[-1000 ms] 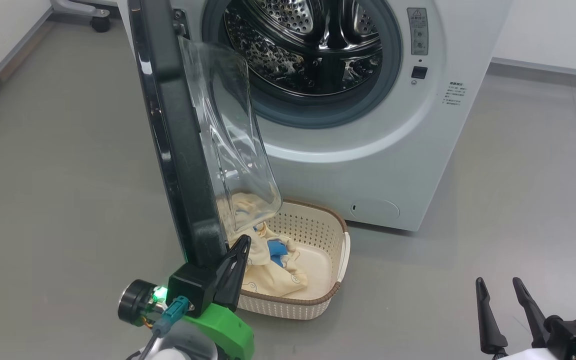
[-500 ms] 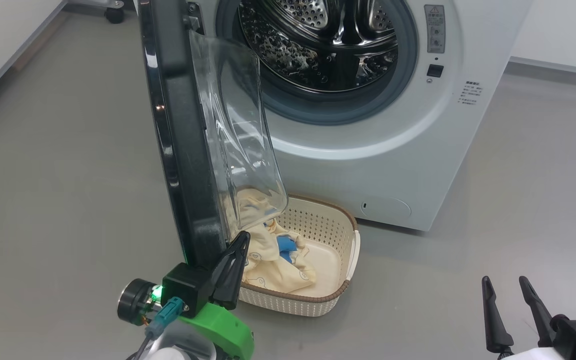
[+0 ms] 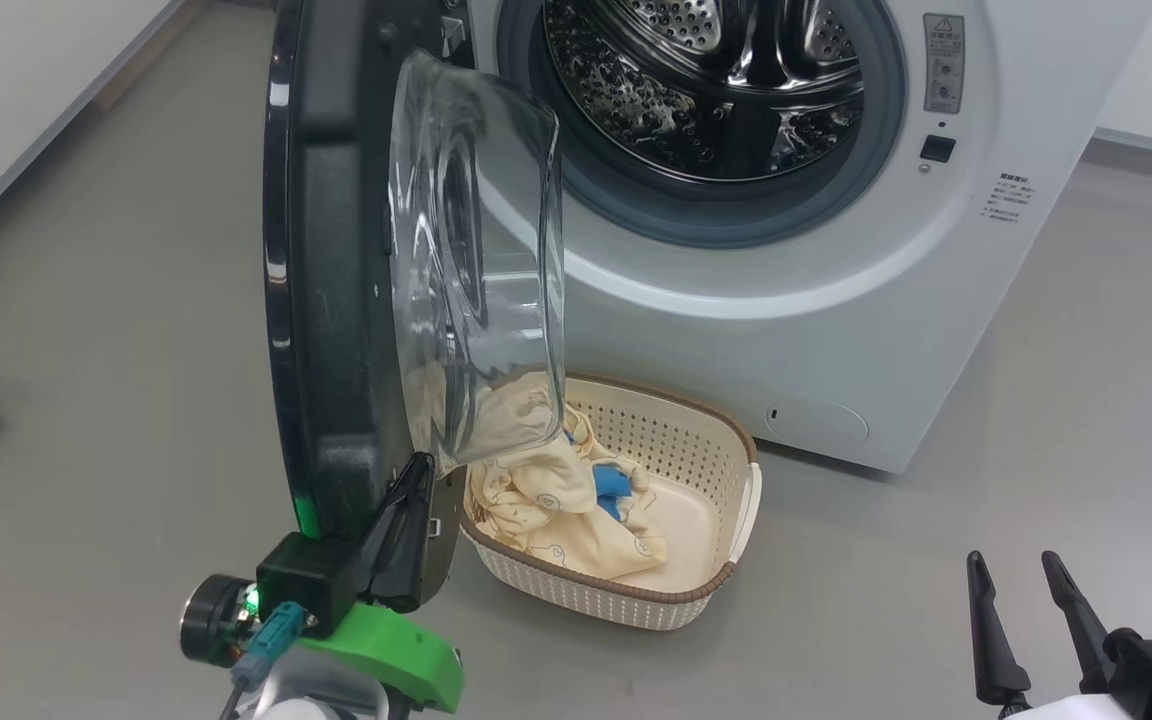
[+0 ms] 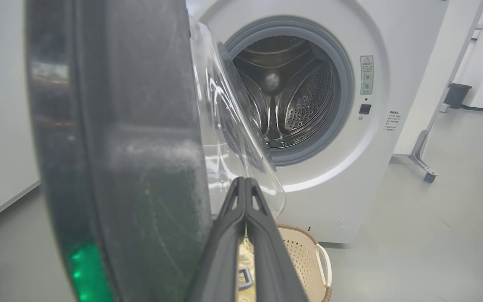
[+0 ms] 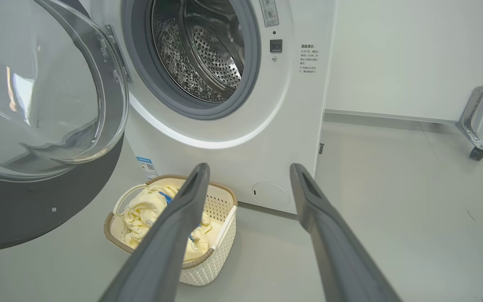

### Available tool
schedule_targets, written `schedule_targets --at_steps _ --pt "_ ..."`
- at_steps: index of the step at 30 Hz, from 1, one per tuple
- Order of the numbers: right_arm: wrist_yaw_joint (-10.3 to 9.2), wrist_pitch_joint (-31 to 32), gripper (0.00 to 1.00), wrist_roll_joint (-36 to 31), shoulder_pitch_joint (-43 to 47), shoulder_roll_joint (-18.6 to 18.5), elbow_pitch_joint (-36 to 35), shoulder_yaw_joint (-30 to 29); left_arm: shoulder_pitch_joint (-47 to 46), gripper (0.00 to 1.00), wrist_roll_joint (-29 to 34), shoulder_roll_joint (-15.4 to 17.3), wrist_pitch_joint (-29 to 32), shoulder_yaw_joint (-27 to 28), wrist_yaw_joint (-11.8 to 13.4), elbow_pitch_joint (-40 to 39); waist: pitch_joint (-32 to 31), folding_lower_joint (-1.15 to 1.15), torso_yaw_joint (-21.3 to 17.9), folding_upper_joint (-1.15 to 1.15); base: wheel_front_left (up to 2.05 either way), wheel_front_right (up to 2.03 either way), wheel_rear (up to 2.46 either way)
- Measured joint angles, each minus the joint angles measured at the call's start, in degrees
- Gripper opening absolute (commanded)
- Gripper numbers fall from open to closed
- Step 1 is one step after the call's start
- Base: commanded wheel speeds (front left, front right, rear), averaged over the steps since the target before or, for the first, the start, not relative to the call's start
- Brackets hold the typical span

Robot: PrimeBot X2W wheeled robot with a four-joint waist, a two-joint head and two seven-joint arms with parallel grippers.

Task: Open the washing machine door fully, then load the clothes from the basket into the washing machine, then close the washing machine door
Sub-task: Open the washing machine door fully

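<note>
Left gripper [image 3: 421,462] pinched shut, empty: push washing machine door [image 3: 336,250], left of its fingers, wider; right gripper [image 3: 1012,558] splayed, idle.

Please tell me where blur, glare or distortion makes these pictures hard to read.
Left wrist view: the washing machine door, very near, is blurred, with a green glow low on its rim. Head view: the door's bulging glass distorts the clothes behind it. Right wrist view: the glass carries pale reflections, and the right gripper looks soft near the camera.

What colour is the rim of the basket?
The basket has a brown rim, clearest in the head view.
</note>
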Motion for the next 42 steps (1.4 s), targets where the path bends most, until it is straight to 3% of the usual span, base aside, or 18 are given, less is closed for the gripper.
schedule_targets --at_steps 14,42 --pt "1.13 0.0 1.00 -0.5 -0.1 0.0 0.2 0.2 0.5 0.00 0.2 0.9 -2.9 8.9 0.7 1.6 0.9 0.00 3.1 0.00 0.00 0.00 0.00" --pt "2.30 0.0 1.00 -1.4 -2.7 -1.5 0.1 0.7 -5.5 0.00 -0.9 4.4 -6.1 21.4 0.8 12.2 4.7 0.00 0.6 0.00 0.00 0.00 0.00"
